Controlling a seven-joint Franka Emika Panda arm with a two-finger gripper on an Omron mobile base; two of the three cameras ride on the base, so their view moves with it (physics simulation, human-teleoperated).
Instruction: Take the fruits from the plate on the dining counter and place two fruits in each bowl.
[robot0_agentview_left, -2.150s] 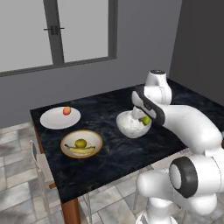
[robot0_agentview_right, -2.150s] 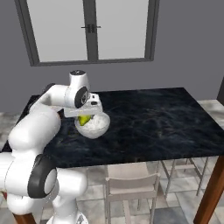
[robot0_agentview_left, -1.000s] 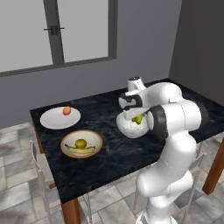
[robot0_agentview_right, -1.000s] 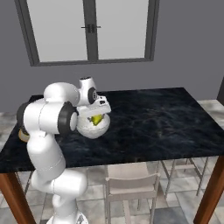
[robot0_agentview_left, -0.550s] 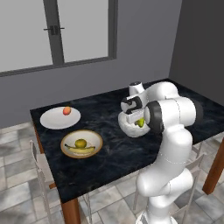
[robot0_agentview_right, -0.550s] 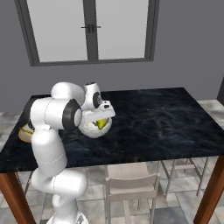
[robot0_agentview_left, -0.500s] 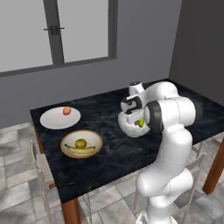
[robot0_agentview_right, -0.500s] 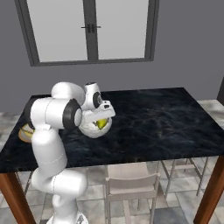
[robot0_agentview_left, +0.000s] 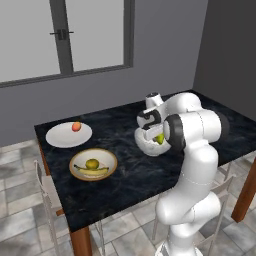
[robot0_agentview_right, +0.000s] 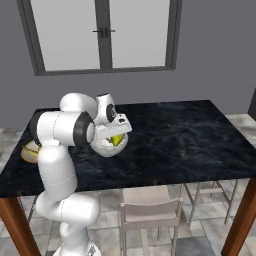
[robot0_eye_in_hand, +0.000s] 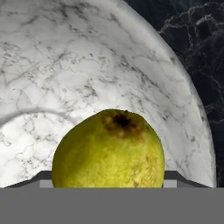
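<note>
My gripper (robot0_agentview_left: 156, 136) (robot0_agentview_right: 115, 136) reaches down into the deep white bowl (robot0_agentview_left: 146, 148) (robot0_agentview_right: 106, 148) at the middle of the dining counter (robot0_agentview_left: 125, 175), shut on the yellow-green pear (robot0_agentview_left: 160, 138) (robot0_agentview_right: 117, 140). In the hand view the pear (robot0_eye_in_hand: 109, 151) sits between the fingers (robot0_eye_in_hand: 173, 176), just above the bowl's pale inside (robot0_eye_in_hand: 87, 65). The flat white plate (robot0_agentview_left: 60, 137) at the far left carries the red-orange fruit (robot0_agentview_left: 76, 126). The tan-rimmed bowl (robot0_agentview_left: 113, 167) holds the banana (robot0_agentview_left: 92, 172) and the round olive-yellow fruit (robot0_agentview_left: 92, 163).
A chair back (robot0_agentview_right: 150, 207) stands at the counter's near edge, another (robot0_agentview_left: 42, 182) at its left end. The black marble (robot0_agentview_right: 180, 130) spreads to the right of the deep bowl. A window (robot0_agentview_right: 102, 32) is in the grey wall behind.
The arm has folded in over the deep bowl and the hand has turned, bringing the pear lower inside it. The other fruits and dishes have not moved.
</note>
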